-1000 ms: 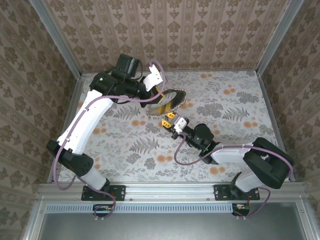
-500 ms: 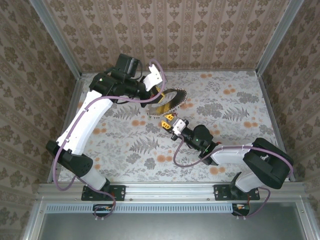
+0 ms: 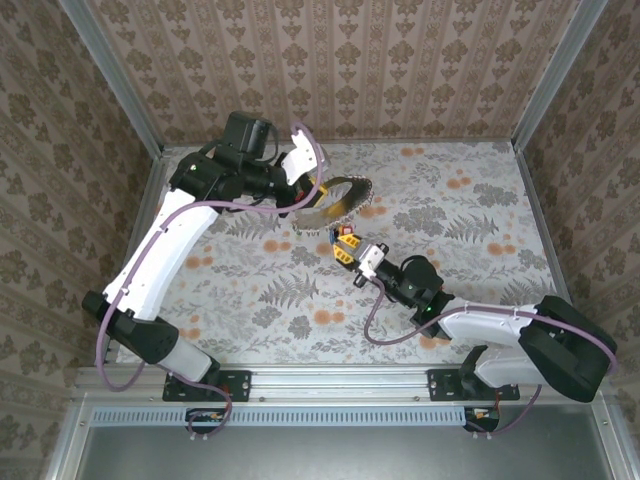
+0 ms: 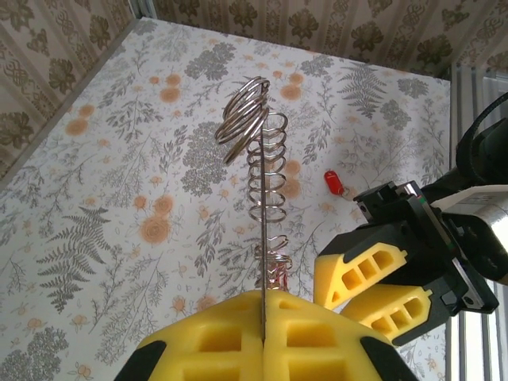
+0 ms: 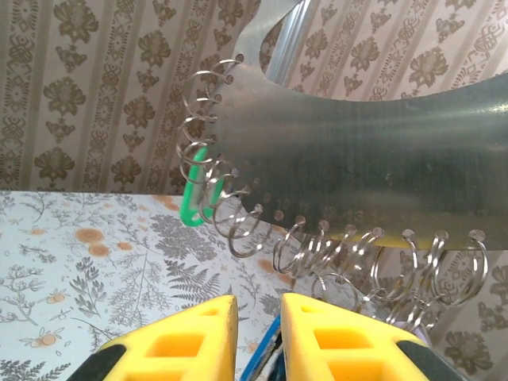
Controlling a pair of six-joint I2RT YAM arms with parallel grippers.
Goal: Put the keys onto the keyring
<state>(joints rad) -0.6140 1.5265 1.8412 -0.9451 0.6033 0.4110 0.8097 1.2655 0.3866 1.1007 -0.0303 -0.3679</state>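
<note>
**Left gripper clamps the keyring while the right is empty near its rim**

The left gripper has its 2 yellow fingers pressed together on the keyring, which rises straight up out of them. From the left wrist it is seen edge-on. It is a thin, flat metal plate with a row of wire rings threaded through holes along its curved rim. The plate looks stiff and slick, so the flat face is the sound place to clamp it. The rings are light and springy, and they will probably swing if nudged.

A green key hangs from 1 ring, above and to the left of the right gripper. A red key lies loose on the tabletop, beyond the left gripper and to its right.

The right gripper sits just beneath the ringed rim. Its fingers are nearly together and hold nothing; what looks like a blue key is beyond the narrow gap. Such a key is tiny and light, and it could easily twist. I judge a hold on the plastic head best, as it leaves the hole free for a ring.
</note>
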